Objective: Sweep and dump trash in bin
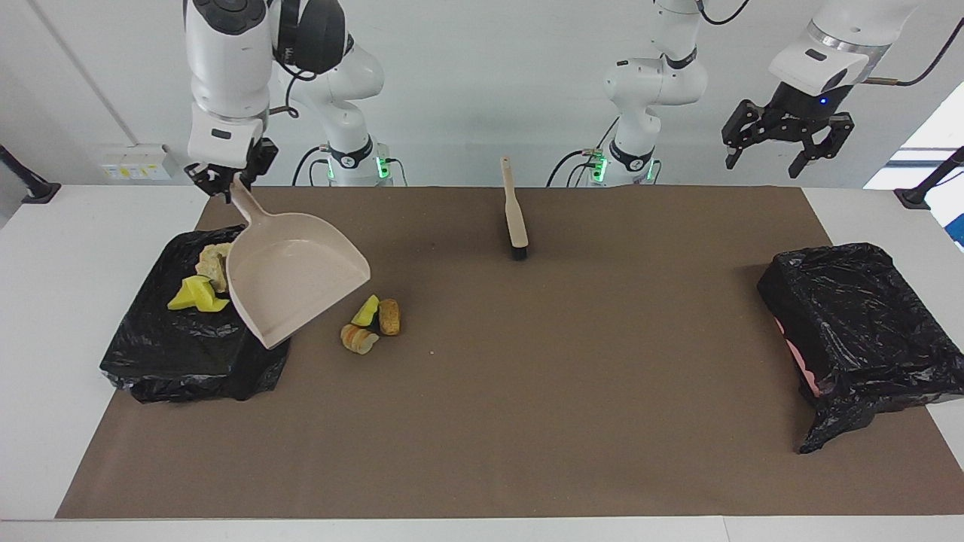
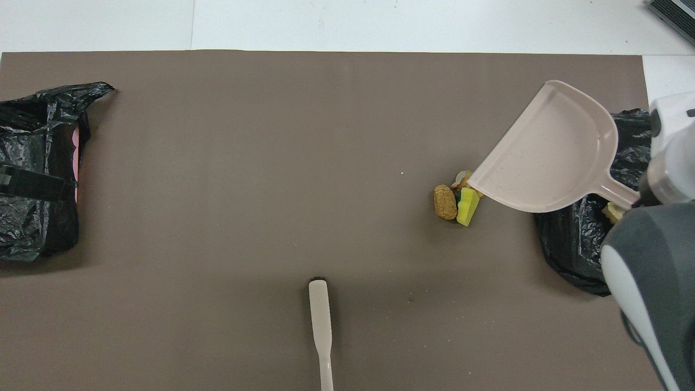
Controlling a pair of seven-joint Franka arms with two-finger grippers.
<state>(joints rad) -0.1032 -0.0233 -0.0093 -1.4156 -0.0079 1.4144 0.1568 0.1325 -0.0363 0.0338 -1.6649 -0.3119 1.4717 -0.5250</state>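
Over the bin [image 1: 188,354] at the right arm's end of the brown mat [image 1: 527,421], the right gripper [image 1: 226,179] grips the handle of a beige dustpan [image 1: 290,275], held tilted in the air. Several scraps [image 1: 202,286] lie on the bin's black liner under the pan; three scraps [image 1: 373,324] sit on the mat just beside the bin. A brush [image 1: 515,218] lies at the mat's edge nearest the robots. The left gripper [image 1: 787,139] waits, fingers spread, above a second bin [image 1: 858,324].
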